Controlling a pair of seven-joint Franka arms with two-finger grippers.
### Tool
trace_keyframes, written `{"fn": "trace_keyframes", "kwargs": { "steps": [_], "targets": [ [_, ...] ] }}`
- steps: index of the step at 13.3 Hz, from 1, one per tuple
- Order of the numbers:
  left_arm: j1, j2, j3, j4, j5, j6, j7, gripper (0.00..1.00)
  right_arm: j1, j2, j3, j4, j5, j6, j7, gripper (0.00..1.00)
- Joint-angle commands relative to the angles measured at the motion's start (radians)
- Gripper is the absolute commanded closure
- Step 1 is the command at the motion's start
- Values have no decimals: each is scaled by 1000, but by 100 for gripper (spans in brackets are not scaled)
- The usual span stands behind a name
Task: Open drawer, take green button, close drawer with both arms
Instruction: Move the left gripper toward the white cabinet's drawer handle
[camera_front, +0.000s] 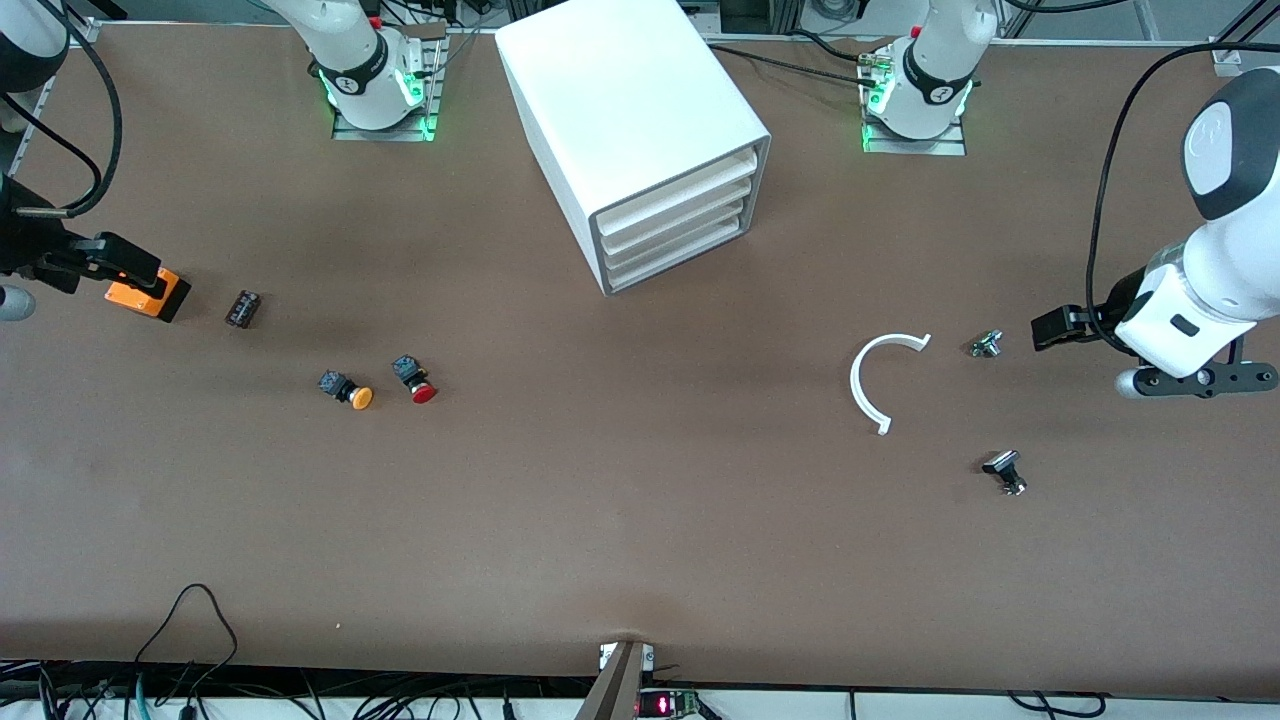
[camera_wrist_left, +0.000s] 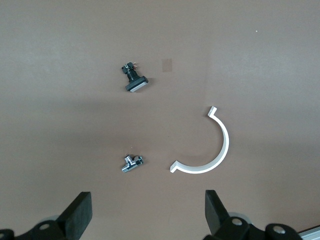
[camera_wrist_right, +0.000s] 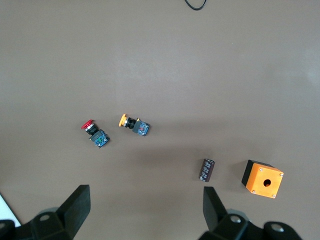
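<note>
The white cabinet (camera_front: 630, 110) stands at the middle of the table near the arms' bases, its four white trays all pushed in. The lower drawer (camera_front: 690, 258) is shut. The green-capped button is hidden. My left gripper (camera_front: 1052, 328) hangs open and empty over the table at the left arm's end, beside a small metal fitting (camera_front: 986, 345); in the left wrist view (camera_wrist_left: 148, 210) its fingers stand wide apart. My right gripper (camera_front: 125, 268) hangs open and empty at the right arm's end, over an orange box (camera_front: 150, 295); the right wrist view (camera_wrist_right: 145, 205) shows its fingers wide apart.
An orange-capped button (camera_front: 348, 390) and a red-capped button (camera_front: 415, 378) lie toward the right arm's end, with a dark cylinder (camera_front: 243, 308) beside the orange box. A white curved strip (camera_front: 865, 385) and a black switch (camera_front: 1005, 470) lie toward the left arm's end.
</note>
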Motion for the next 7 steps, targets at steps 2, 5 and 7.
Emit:
{"fn": "trace_keyframes", "kwargs": {
  "steps": [2, 5, 7],
  "targets": [
    [-3, 6, -1, 28, 11, -6, 14, 1, 0, 25, 0, 14, 16, -8, -6, 0],
    [-2, 8, -1, 28, 10, -6, 14, 1, 15, 62, 2, 10, 18, -17, -9, 0],
    [0, 8, -1, 28, 10, -6, 16, 1, 44, 94, 2, 14, 15, -14, -1, 0]
  ]
}}
